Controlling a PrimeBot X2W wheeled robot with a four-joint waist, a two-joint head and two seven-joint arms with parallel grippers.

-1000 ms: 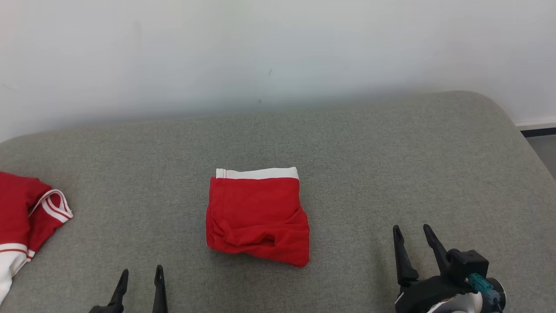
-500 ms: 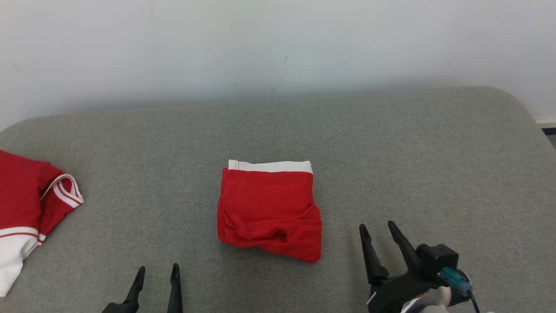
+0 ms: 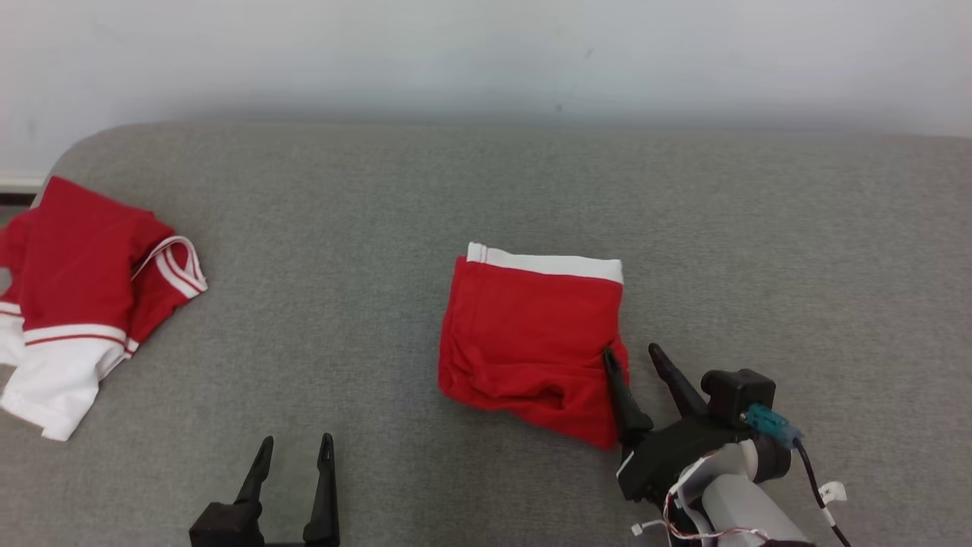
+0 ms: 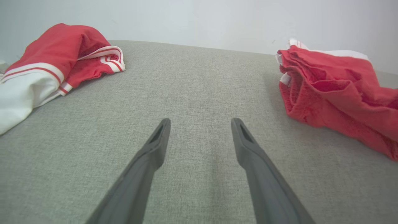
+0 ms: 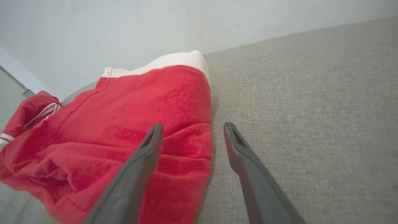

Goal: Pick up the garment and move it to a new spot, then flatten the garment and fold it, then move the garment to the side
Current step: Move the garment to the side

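Fingers apart, my right gripper (image 3: pixel 631 352) straddles the near right edge of the folded red cloth garment with white waistband (image 3: pixel 531 334), mid grey upholstered surface (image 3: pixel 380 213), seemingly to shift it aside; my left gripper (image 3: pixel 296 439) idles, likewise spread.

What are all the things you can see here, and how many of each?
folded garment: one, red with a white waistband, middle of the cushion
crumpled garment: one, red and white, far left of the cushion
cushion: one, grey, under both garments
wall: one, white, behind the cushion
left gripper: one, dark, open, near left, over bare cushion
right gripper: one, dark, open, at the folded garment's near right corner, one finger over the cloth
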